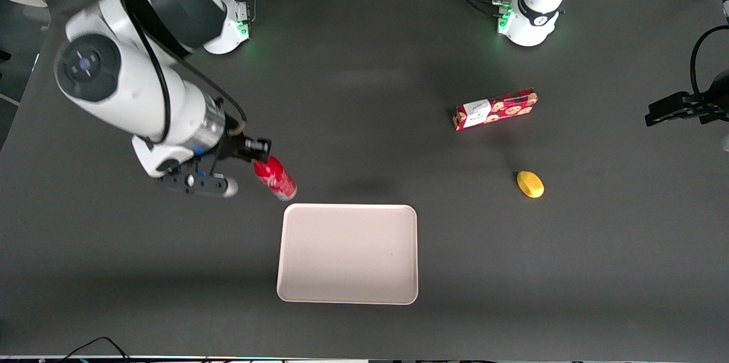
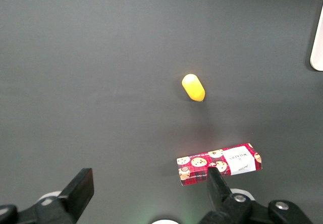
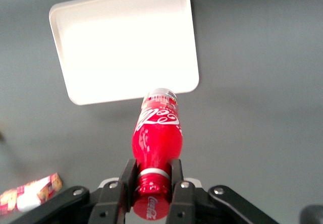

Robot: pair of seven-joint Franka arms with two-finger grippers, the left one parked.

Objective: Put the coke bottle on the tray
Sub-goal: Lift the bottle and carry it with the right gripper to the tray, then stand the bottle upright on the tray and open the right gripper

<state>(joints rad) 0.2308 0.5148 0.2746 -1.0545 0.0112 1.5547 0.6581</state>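
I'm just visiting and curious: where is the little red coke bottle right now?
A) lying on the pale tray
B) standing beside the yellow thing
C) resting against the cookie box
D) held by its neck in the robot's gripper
D: the gripper fingers clamp the neck of the coke bottle, not yet over the tray.

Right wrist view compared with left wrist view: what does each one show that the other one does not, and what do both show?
Only the right wrist view shows the slim red coke bottle with the right arm's claw shut around its neck, held above the table. Only the left wrist view shows the small yellow oval object. Both show the pale pinkish-white rectangular tray and the red rectangular cookie box.
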